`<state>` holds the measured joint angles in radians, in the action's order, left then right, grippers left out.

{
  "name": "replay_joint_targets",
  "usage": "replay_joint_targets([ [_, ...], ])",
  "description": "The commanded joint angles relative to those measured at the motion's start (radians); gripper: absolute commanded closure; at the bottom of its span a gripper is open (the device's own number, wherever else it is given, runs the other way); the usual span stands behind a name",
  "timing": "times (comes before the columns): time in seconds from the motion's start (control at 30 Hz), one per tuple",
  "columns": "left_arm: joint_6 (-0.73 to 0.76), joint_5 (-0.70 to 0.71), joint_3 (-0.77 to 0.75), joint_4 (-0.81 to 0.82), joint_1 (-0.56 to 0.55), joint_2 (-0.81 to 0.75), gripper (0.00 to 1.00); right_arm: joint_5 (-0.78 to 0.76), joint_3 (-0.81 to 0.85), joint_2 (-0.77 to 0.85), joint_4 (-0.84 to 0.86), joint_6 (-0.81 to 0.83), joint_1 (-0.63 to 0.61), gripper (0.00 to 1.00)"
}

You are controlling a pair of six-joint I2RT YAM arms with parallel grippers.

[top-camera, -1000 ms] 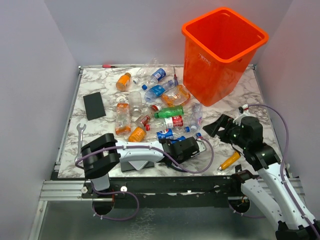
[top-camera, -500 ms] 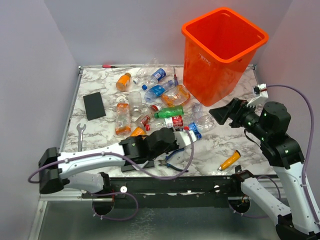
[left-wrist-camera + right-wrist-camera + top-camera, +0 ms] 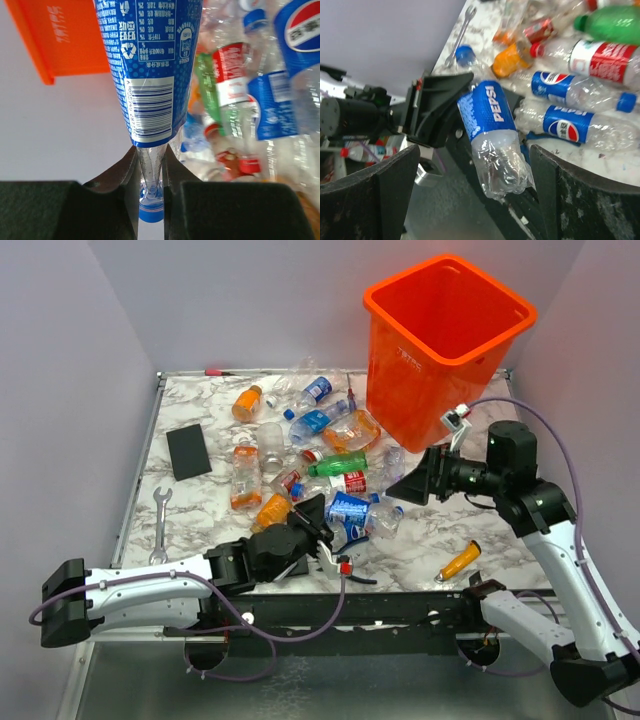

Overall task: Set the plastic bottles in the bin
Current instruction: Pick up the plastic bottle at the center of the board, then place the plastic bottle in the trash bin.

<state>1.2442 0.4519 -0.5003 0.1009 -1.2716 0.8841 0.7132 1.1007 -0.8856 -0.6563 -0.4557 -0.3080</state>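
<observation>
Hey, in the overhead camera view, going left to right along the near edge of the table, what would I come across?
Wrench → left gripper → the Pepsi bottle it holds → orange-handled screwdriver.

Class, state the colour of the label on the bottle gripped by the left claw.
Blue label with white print, clearest in the left wrist view.

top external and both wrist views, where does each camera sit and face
Top external: above and behind, looking down at marble table and orange bin; both arms show.
Left wrist: looks along its shut left pincer, up the held Pepsi bottle, toward the bin.
Right wrist: faces back at the left arm; open right pincer frames it.
Shared: all three see that bottle.
</observation>
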Motion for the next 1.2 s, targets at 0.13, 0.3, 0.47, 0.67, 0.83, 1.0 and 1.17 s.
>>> replay_joint_targets([
  [0.13, 0.311, -0.054, -0.150, 0.161, -0.006, 0.054, 1.00, 0.164, -0.067, -0.032, -0.003, 0.069, -0.032, 0.06],
  [0.3, 0.351, -0.070, -0.175, 0.130, -0.005, 0.075, 1.00, 0.146, -0.089, -0.033, -0.004, 0.071, -0.060, 0.06],
  [0.47, 0.377, -0.071, -0.183, 0.115, -0.006, 0.092, 1.00, 0.087, -0.097, -0.074, 0.006, 0.054, -0.147, 0.09],
  [0.67, 0.377, -0.071, -0.196, 0.125, -0.005, 0.089, 1.00, -0.036, -0.090, -0.152, 0.024, 0.038, -0.301, 0.28],
  [0.83, 0.345, -0.064, -0.190, 0.123, -0.004, 0.063, 0.90, -0.106, -0.077, -0.130, 0.055, 0.024, -0.303, 0.52],
  [1.0, 0.231, -0.048, -0.160, 0.150, -0.005, 0.021, 0.01, -0.234, -0.091, -0.042, 0.138, -0.001, -0.304, 0.64],
  [1.17, -0.038, -0.057, -0.106, 0.187, -0.005, -0.065, 0.01, -0.482, -0.132, 0.115, 0.243, -0.012, -0.304, 0.68],
])
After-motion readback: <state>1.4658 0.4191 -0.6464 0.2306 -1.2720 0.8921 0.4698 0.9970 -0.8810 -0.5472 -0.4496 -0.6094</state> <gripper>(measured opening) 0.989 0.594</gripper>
